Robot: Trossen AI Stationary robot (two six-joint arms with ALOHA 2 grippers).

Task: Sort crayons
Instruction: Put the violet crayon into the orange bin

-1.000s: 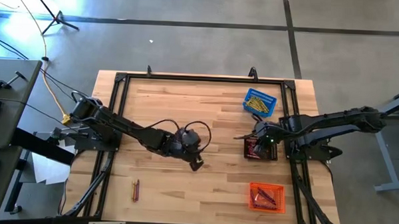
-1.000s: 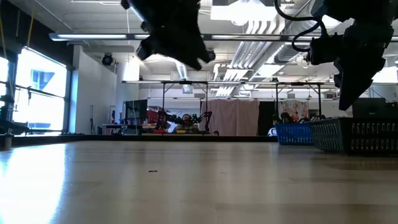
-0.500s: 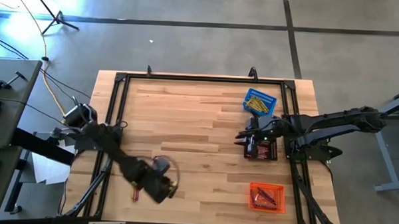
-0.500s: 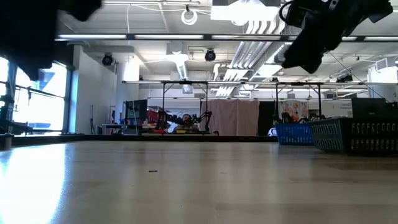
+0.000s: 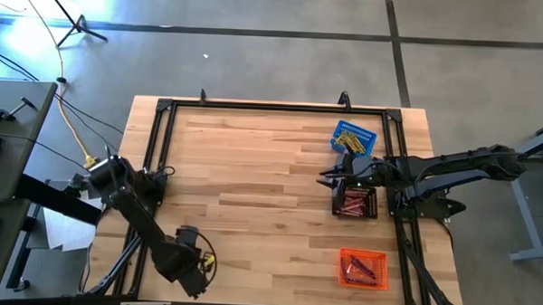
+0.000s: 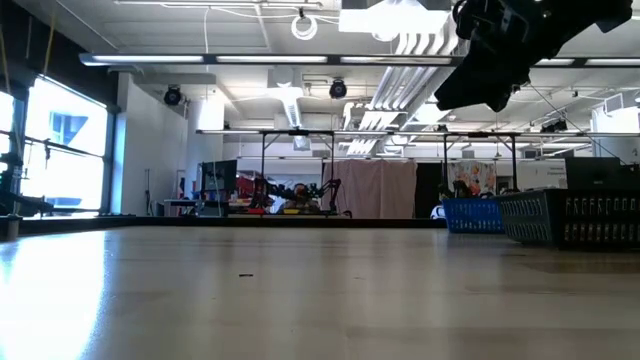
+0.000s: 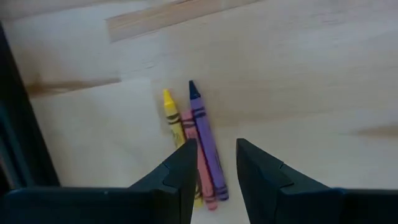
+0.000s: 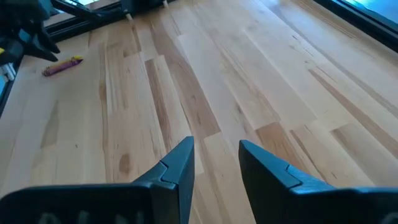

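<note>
At the counter's (image 5: 253,170) near-left corner, our left gripper (image 7: 211,168) hangs over the last loose crayons (image 7: 196,146): a yellow, a pink and a purple one lying side by side, touching, their tips pointing the same way. That packing is the main risk. Closing on all three would probably pinch more than one colour, or squeeze one sideways and send it rolling toward the dark frame rail (image 7: 15,124) just beside them. Coming down off-centre could also push the purple crayon out of the bundle. Our left jaws stand open with a gap between them, holding nothing and not touching the crayons, as far as the wrist view shows.

Our right gripper (image 8: 214,162) waits well apart, above the counter next to the black basket (image 5: 354,202), between the blue basket (image 5: 354,137) of yellow crayons and the orange basket (image 5: 362,268). Its jaws are parted and empty; the bundle shows far off in its view.
</note>
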